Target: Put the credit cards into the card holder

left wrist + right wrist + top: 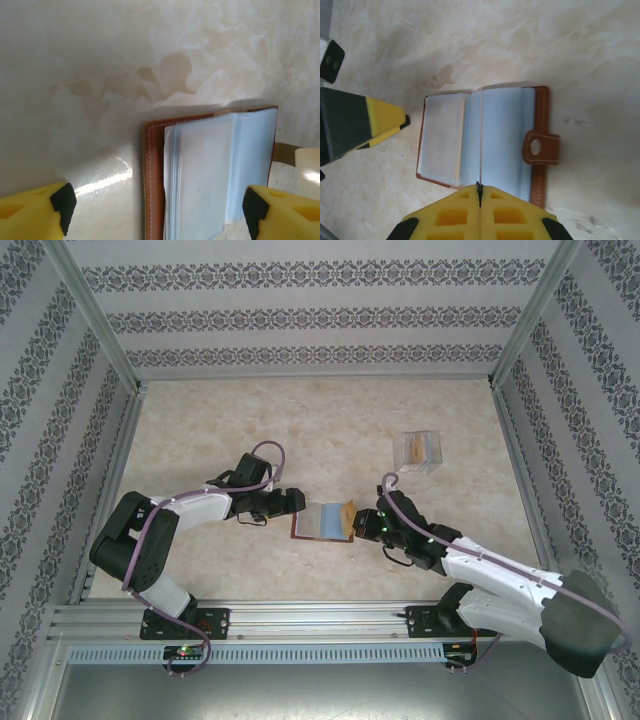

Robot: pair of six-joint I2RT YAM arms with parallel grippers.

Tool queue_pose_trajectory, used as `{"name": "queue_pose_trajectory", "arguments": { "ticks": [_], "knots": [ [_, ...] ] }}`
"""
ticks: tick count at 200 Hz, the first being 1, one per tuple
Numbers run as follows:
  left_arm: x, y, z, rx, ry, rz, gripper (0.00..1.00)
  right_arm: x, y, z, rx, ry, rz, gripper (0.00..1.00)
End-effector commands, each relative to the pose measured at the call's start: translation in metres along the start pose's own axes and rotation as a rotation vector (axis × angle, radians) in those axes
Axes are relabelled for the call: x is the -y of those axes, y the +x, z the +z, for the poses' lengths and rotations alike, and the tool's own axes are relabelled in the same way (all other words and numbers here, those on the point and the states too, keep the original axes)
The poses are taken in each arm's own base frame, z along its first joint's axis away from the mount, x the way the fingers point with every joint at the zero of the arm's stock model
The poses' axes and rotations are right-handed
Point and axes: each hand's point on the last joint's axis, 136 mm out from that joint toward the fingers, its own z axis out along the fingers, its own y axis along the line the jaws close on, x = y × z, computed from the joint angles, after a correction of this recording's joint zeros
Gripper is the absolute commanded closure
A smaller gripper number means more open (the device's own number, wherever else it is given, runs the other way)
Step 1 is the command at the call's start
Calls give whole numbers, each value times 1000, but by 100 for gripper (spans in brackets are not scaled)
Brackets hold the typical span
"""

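Table (pixel 330 420): pale beige, marbled, glossy, with a streak of glare just beside one of the left fingers (pixel 62 200). Card holder (pixel 322 522) lies open and flat on it, brown cover down, pale clear sleeves facing up. It sits between the two left fingers and just ahead of the right fingers (pixel 520 202), strap tab out to one side. Clear box (pixel 420 451) stands on the table well beyond the right fingers, apart from the holder.

Reddish-brown card holder (pixel 322 522) open flat mid-table, pale sleeves up; credit card in the right fingers, right at the holder.
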Motion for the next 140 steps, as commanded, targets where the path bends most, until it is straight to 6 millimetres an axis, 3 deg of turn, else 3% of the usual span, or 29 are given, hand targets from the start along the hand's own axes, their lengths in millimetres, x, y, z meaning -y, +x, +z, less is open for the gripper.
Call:
{"name": "queue_pose_trajectory", "arguments": {
  "ticks": [1, 37, 89, 140],
  "knots": [
    [-2, 16, 6, -56, 18, -14, 18, -21, -12, 10, 87, -72, 48, 100],
    [-2, 20, 5, -60, 22, -15, 29, -35, -2, 28, 61, -102, 20, 100],
    [-3, 27, 10, -82, 18, -15, 38, -16, 9, 48, 38, -53, 35, 100],
    [-2, 27, 16, -98, 26, -19, 52, -14, 20, 58, 4, -68, 86, 100]
  ]
}}
